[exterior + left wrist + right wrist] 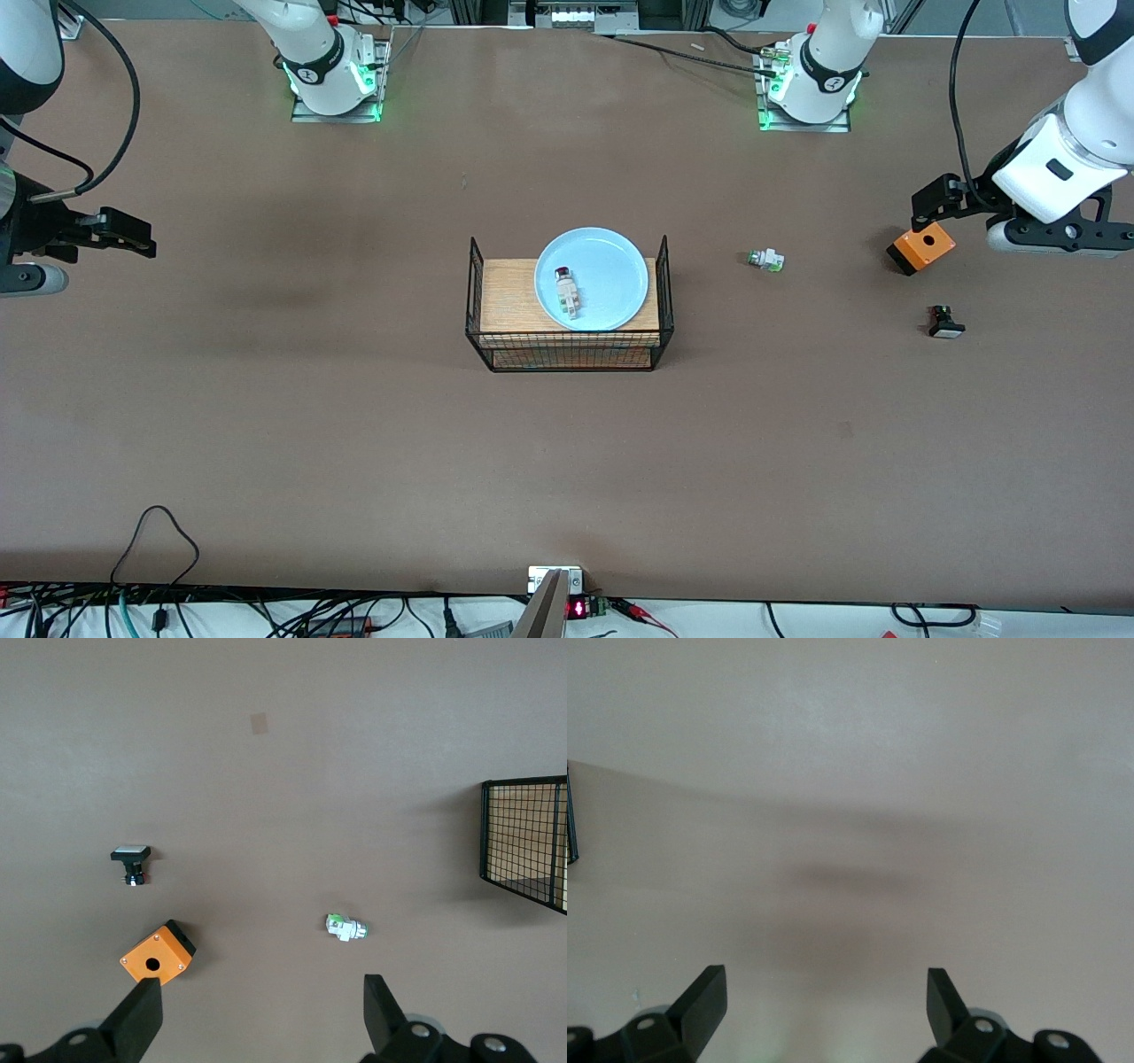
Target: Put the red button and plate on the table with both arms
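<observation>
The light-blue plate (613,275) lies on top of the wooden shelf in a black wire frame (505,297) at the middle of the brown table (354,425). The red button (564,289), white body with a dark red cap, lies on the plate. My left gripper (930,204) is open and empty, up over the table at the left arm's end, beside an orange box; it shows open in the left wrist view (261,992). My right gripper (133,235) is open and empty over bare table at the right arm's end, and shows open in the right wrist view (824,979).
An orange box with a round hole (921,248) (158,954), a black-bodied white-capped button (945,323) (131,861) and a white piece with a green tip (765,260) (345,927) lie toward the left arm's end. The shelf's wire end (527,842) shows in the left wrist view.
</observation>
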Tool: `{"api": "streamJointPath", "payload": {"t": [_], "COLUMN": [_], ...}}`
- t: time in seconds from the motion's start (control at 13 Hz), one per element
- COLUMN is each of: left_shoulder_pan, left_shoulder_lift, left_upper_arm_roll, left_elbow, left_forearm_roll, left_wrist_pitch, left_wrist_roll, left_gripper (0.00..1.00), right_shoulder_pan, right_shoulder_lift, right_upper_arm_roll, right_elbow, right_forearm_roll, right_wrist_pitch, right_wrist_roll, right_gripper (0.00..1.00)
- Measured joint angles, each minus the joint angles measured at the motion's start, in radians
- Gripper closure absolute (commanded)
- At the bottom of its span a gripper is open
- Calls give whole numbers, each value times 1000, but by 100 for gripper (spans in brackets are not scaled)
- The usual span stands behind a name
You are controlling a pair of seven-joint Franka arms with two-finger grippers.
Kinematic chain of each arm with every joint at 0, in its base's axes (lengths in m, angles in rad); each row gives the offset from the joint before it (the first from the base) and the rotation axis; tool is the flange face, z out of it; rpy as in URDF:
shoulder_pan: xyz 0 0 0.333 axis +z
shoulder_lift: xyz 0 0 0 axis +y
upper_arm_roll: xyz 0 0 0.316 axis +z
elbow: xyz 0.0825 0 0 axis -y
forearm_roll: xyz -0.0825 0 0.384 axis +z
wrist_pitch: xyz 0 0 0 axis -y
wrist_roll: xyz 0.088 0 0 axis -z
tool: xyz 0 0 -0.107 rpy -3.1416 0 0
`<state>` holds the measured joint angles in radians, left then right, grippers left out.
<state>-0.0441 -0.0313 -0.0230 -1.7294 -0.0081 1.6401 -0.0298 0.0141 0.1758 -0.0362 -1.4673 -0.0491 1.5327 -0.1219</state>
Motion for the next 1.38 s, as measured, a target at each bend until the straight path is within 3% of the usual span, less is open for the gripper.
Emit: {"api": "streamJointPath", "payload": {"t": [1.38], "left_shoulder_pan": [6], "left_shoulder_lift": [18], "left_upper_arm_roll": [-1], "left_elbow": [12], "left_forearm_roll": [0], "left_wrist_pitch": [-10], "left_wrist_roll": [0], "left_gripper": [0], "right_shoulder_pan": [-1], "right_shoulder_lift": [0], "right_upper_arm_roll": [0], "right_elbow": [0], "right_forearm_roll": [0], "right_wrist_pitch": [-1], "right_wrist_roll": [0], "right_gripper": [0]}}
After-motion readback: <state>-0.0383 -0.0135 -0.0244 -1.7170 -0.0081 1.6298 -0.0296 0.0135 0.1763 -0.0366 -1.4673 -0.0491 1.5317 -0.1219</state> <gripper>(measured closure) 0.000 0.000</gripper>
